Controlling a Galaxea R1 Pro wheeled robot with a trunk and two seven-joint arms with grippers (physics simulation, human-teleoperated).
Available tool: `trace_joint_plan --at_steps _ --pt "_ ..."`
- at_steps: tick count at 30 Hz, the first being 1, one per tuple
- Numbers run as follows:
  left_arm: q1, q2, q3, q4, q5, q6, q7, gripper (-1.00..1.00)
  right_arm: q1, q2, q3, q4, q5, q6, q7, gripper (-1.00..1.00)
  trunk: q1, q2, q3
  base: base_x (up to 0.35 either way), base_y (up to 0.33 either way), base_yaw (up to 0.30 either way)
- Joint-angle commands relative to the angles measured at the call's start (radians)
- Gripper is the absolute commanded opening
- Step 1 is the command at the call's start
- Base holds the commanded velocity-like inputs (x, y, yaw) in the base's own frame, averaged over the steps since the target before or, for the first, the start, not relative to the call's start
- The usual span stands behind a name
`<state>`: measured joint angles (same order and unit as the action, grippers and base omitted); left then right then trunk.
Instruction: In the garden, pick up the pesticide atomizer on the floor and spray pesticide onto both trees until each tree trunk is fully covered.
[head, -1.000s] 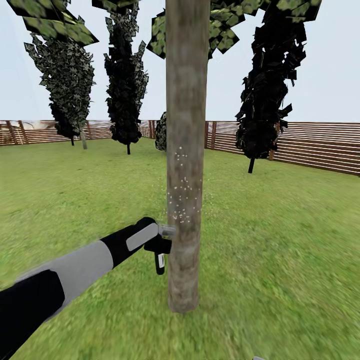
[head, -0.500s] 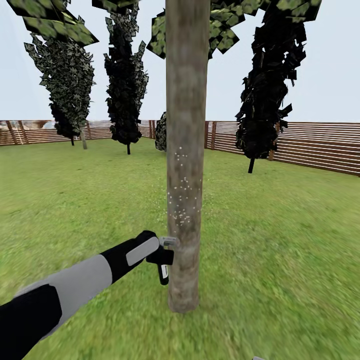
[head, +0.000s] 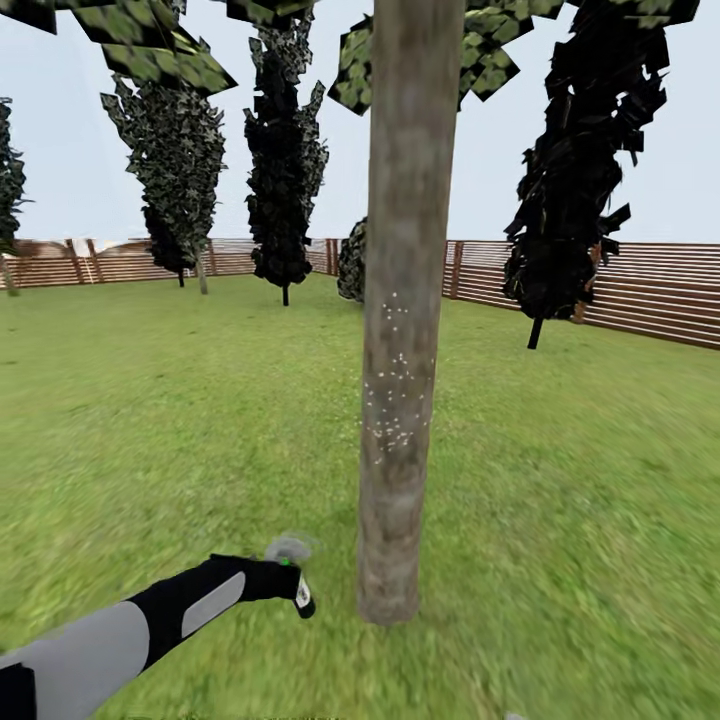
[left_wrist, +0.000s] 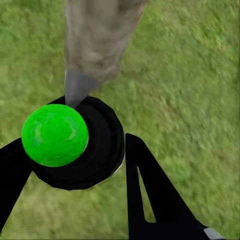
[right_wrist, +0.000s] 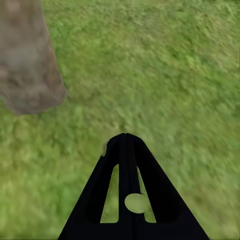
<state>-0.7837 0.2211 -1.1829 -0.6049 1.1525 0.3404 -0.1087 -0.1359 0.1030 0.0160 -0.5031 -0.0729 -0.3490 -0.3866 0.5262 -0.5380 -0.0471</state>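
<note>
My left gripper (head: 288, 578) has dropped low and pulled back from the trunk (head: 400, 330) in the past second; it was up close against the bark, and now it sits near the ground at about eight o'clock from the trunk's foot, apart from it. My head has swung too, so the whole scene has slid to the right. My fingers (left_wrist: 150, 190) are clamped around the sprayer (left_wrist: 75, 142), its green cap (left_wrist: 54, 135) towards my wrist camera and its nozzle aimed at the lower trunk. White specks (head: 395, 390) dot the bark only around mid-height, so I judge the base is the next patch to cover, with the second tree still to do. My right gripper (right_wrist: 125, 145) hangs over grass (right_wrist: 165, 70), fingers pressed together, holding nothing.
</note>
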Motion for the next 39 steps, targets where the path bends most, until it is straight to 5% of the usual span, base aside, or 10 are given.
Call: trace_joint_plan --at_steps 1,7,11,17,21,25,27,31,39 --pt "0.015 0.011 -0.004 0.046 -0.001 -0.058 -0.067 -1.0 -0.001 0.0 0.002 0.0 -0.008 -0.005 -0.002 -1.0 0.0 -0.002 -0.003 0.0 0.0 0.26" --pt "0.084 0.05 -0.004 0.303 -0.017 -0.323 -0.476 -1.0 -0.001 -0.001 -0.001 0.0 -0.01 -0.005 -0.002 -1.0 0.0 -0.002 -0.007 0.0 0.0 0.26" --pt "0.091 0.06 -0.004 0.357 -0.019 -0.399 -0.564 -1.0 0.0 -0.002 -0.004 0.0 -0.01 -0.005 -0.002 -1.0 0.0 -0.002 -0.009 0.0 0.0 0.225" --pt "0.095 0.063 -0.004 0.372 -0.021 -0.465 -0.591 -1.0 -0.01 -0.003 -0.007 -0.025 -0.01 0.002 0.001 -1.0 0.0 -0.002 -0.01 0.0 0.0 0.042" --pt "0.096 0.063 -0.004 0.373 -0.022 -0.485 -0.593 -1.0 -0.016 0.006 0.001 -0.18 -0.011 0.078 0.001 -1.0 0.0 -0.002 -0.01 0.0 0.0 0.005" --pt "0.101 0.064 -0.004 0.373 -0.022 -0.496 -0.6 -1.0 -0.02 0.026 0.007 -0.499 -0.017 0.463 0.021 -1.0 0.0 -0.002 -0.01 0.0 0.0 0.001" --pt "0.112 0.064 -0.004 0.373 -0.022 -0.511 -0.61 -1.0 -0.023 0.028 0.008 -0.598 -0.054 0.566 0.062 -1.0 0.0 -0.002 -0.01 0.0 0.0 0.0" --pt "0.131 0.078 -0.004 0.373 -0.024 -0.568 -0.707 -1.0 -0.053 0.02 0.01 -0.823 -0.214 0.902 0.215 -1.0 0.0 -0.002 -0.01 0.0 0.0 0.0" --pt "0.139 0.099 -0.004 0.373 -0.027 -0.655 -0.806 -1.0 -0.075 0.016 0.003 -1.062 -0.304 1.188 0.388 -1.0 0.0 -0.002 -0.01 0.0 0.0 0.0"
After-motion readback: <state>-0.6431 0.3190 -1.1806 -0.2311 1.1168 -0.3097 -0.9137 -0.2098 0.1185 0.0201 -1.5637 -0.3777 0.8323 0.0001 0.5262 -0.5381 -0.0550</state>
